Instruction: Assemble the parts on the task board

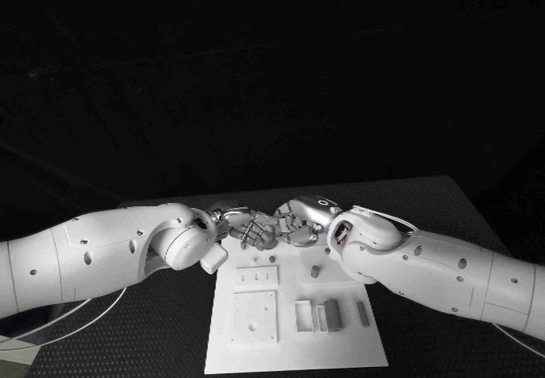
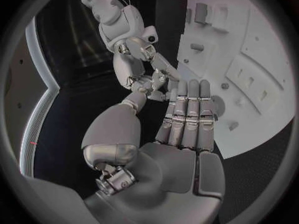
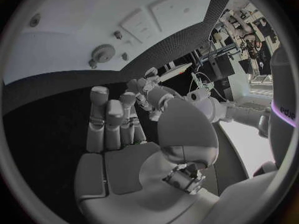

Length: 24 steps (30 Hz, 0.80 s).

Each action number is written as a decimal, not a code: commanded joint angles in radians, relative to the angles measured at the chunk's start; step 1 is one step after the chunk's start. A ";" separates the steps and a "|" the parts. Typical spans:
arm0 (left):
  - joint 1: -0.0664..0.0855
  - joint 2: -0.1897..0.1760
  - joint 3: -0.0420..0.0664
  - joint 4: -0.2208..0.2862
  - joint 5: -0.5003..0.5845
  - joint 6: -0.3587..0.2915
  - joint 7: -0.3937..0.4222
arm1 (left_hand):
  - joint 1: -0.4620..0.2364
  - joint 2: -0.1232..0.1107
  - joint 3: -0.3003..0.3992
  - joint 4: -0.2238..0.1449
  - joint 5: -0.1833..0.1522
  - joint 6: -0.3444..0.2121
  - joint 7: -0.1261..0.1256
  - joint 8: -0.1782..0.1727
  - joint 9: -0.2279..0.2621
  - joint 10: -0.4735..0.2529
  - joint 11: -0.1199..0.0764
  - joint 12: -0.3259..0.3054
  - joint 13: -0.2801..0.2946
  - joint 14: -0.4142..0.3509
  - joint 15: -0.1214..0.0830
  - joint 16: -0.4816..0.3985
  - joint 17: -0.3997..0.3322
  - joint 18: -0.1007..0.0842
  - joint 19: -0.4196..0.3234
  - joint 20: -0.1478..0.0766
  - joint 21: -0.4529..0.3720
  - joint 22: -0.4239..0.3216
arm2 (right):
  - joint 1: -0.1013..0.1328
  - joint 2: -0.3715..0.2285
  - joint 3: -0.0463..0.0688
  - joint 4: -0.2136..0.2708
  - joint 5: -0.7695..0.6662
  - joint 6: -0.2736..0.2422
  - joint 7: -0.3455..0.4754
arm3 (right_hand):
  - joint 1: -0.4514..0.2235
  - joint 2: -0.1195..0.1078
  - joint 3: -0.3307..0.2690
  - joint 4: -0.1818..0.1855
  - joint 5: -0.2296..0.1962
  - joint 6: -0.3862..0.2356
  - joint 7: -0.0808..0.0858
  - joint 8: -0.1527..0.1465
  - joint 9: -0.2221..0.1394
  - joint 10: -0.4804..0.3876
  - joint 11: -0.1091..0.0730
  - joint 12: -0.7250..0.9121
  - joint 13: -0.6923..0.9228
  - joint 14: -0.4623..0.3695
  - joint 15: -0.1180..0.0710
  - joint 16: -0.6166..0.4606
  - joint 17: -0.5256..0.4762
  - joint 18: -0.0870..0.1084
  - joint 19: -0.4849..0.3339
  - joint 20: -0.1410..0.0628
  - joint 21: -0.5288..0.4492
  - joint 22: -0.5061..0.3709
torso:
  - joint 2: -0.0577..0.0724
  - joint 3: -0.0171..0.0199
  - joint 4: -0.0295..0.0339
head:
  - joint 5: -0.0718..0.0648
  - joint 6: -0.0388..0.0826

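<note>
The white task board (image 1: pixel 298 346) lies in the middle of the black table, its far end under my two hands. My left hand (image 1: pixel 244 226) and right hand (image 1: pixel 298 221) meet fingertip to fingertip just above that end. In the left wrist view my left hand (image 2: pixel 187 129) is flat with straight fingers and an empty palm, and the right hand (image 2: pixel 142 67) reaches toward its fingertips. My right hand (image 3: pixel 115 134) also shows an empty palm. A small gear (image 3: pixel 102 52) sits on the board (image 3: pixel 74 40) near short pegs (image 3: pixel 117 34). Grey block parts (image 1: pixel 333 316) stand further along the board.
Two square raised plates (image 1: pixel 256 315) sit on the board's left half, and an upright peg (image 1: pixel 315 271) stands near its middle. A thin grey bar (image 1: pixel 362 313) lies by the right edge. Black table (image 1: pixel 443 205) surrounds the board; both forearms flank it.
</note>
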 commanded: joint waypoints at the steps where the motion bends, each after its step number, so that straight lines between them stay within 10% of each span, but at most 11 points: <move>1: 0.000 0.002 0.000 0.004 -0.013 0.006 -0.016 | -0.014 0.000 -0.005 0.000 -0.003 0.008 0.001 -0.002 0.001 0.002 -0.004 -0.001 0.003 0.004 -0.003 -0.004 0.002 0.013 0.009 0.000 -0.004 0.002 | -0.001 0.000 0.000 0.005 -0.016 -0.011 -0.011 | 0.000 -0.006 -0.001 -0.007 0.003 0.030 0.025 0.002 0.012 0.006 0.000 -0.006 -0.002 0.007 -0.003 -0.005 0.001 0.034 0.003 -0.005 -0.004 0.014 | 0.000 -0.0001 -0.0003 | 0.000 -0.001; 24: 0.000 0.007 0.000 0.003 -0.012 0.019 -0.027 | -0.024 -0.007 -0.008 0.004 -0.003 0.009 0.001 -0.004 0.000 0.001 -0.005 -0.003 0.011 0.005 -0.004 -0.007 0.007 0.013 0.010 -0.001 -0.006 0.003 | -0.007 0.006 0.000 0.031 -0.020 -0.018 -0.023 | -0.001 -0.007 -0.001 -0.008 0.003 0.032 0.024 0.002 0.015 0.011 -0.001 -0.005 -0.004 0.012 -0.005 -0.005 0.002 0.034 0.008 -0.007 -0.005 0.013 | 0.001 -0.0007 0.0003 | 0.000 -0.005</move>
